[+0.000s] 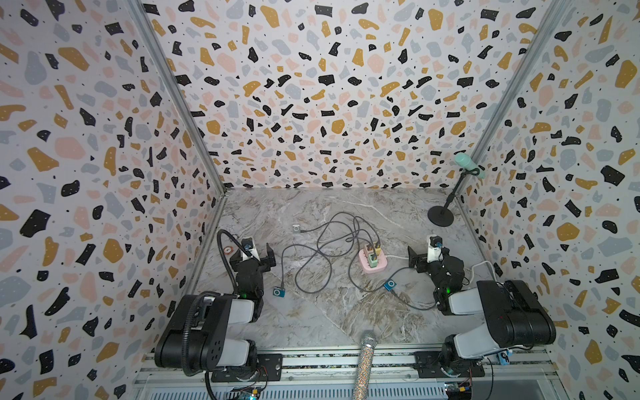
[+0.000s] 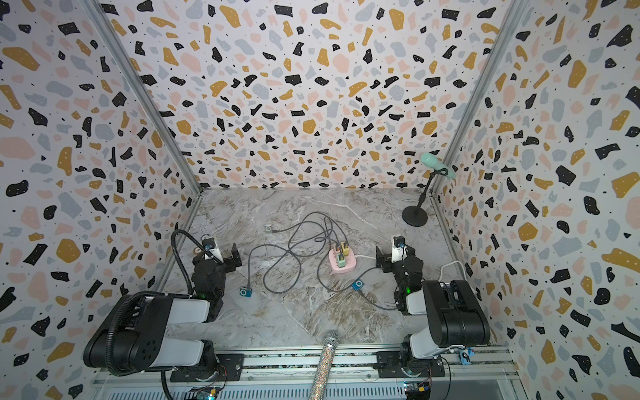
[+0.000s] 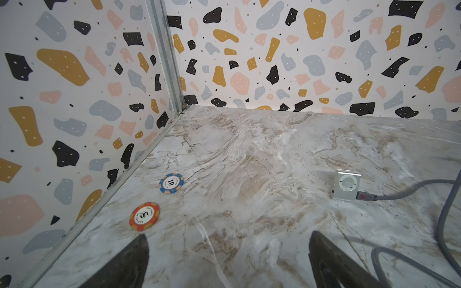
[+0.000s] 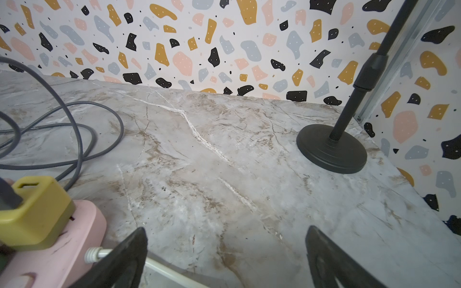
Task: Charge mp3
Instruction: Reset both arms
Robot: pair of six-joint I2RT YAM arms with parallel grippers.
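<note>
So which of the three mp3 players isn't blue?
The silver mp3 player, farthest back. The blue player by the left arm and the blue player by the right arm lie further forward.

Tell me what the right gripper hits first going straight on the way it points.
Likely nothing near: ahead of the right gripper is bare table, then the back wall. The mic stand base and cables lie off to the sides, though depth is unclear.
</note>
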